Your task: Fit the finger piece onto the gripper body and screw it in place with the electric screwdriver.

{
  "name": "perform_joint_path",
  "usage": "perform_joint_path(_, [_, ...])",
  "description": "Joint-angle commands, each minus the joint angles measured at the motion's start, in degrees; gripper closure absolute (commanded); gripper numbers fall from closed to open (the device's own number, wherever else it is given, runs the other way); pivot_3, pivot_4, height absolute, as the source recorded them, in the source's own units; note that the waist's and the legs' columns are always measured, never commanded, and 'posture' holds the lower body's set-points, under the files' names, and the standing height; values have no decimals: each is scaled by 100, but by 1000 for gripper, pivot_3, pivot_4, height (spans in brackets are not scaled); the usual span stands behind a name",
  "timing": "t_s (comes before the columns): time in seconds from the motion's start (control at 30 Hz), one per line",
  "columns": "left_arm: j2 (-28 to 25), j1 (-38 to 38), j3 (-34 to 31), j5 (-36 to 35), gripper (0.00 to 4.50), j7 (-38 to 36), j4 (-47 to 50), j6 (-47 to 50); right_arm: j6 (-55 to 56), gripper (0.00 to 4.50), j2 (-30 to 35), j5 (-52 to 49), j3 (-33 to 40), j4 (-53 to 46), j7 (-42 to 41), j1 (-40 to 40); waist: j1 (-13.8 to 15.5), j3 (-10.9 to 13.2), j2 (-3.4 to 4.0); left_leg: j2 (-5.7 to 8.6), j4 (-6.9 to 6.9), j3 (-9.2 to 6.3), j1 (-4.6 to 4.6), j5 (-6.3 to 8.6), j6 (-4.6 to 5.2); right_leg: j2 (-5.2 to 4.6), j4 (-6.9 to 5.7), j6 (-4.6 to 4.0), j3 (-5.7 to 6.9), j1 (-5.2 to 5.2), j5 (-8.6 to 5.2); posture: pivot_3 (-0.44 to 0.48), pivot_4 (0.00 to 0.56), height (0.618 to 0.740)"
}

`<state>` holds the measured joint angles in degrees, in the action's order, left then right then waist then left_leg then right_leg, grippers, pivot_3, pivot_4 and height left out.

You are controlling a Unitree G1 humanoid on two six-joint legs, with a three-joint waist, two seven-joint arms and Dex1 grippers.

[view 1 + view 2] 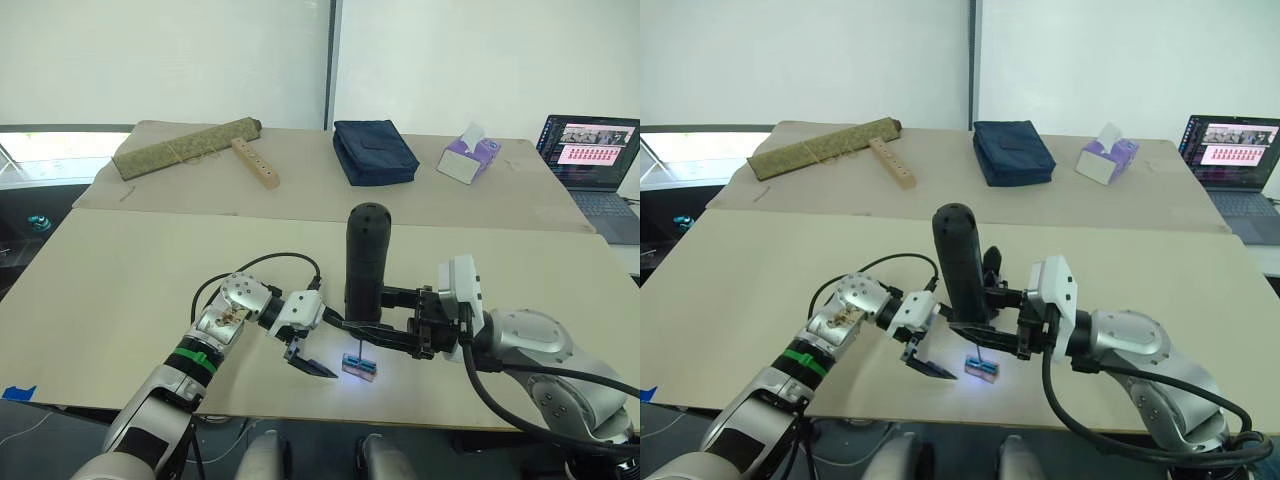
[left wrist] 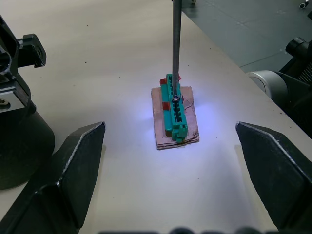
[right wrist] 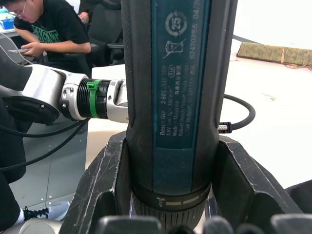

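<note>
Right jaws (image 1: 372, 331) clamp electric screwdriver (image 3: 178, 92), label reads "Bosch GO".

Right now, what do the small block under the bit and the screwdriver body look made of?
Block: glossy green moulded plastic, apparently, on a matte brown cardboard-like base with a frayed edge. Screwdriver, held by the right gripper: matte black casing, likely plastic or rubberised; its bit looks like dull grey metal.

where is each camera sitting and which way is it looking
Head views: look forward and down over both arms at the table; right claw holds the electric screwdriver upright.
Left wrist view: looks along its open fingers at the green block under the bit.
Right wrist view: looks at the gripped screwdriver body.
Shared: screwdriver, block.
</note>
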<state>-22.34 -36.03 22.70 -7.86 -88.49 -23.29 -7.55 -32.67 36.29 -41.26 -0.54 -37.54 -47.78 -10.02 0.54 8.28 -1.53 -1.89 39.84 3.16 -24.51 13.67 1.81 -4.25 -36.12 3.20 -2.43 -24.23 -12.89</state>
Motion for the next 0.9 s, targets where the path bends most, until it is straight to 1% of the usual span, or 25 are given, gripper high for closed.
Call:
perform_joint_path(0.03, [-11,-93,-64,-58,0,-28,97,-42,210,2590,-57,-95,100,-210,-14,-45,0,0,0,0,0,0,0,0,0,0,0,0,0,0,0,0,150,738])
perform_joint_path(0.7, [-7,-103,-69,-48,0,-10,73,-59,262,2590,-62,76,29,-133,-72,40,0,0,0,0,0,0,0,0,0,0,0,0,0,0,0,0,150,738])
perform_joint_path(0.9, [-23,-104,-80,-48,0,-9,73,-64,47,2590,-50,-170,158,-226,-24,13,0,0,0,0,0,1,0,0,0,0,0,0,0,0,0,0,150,738])
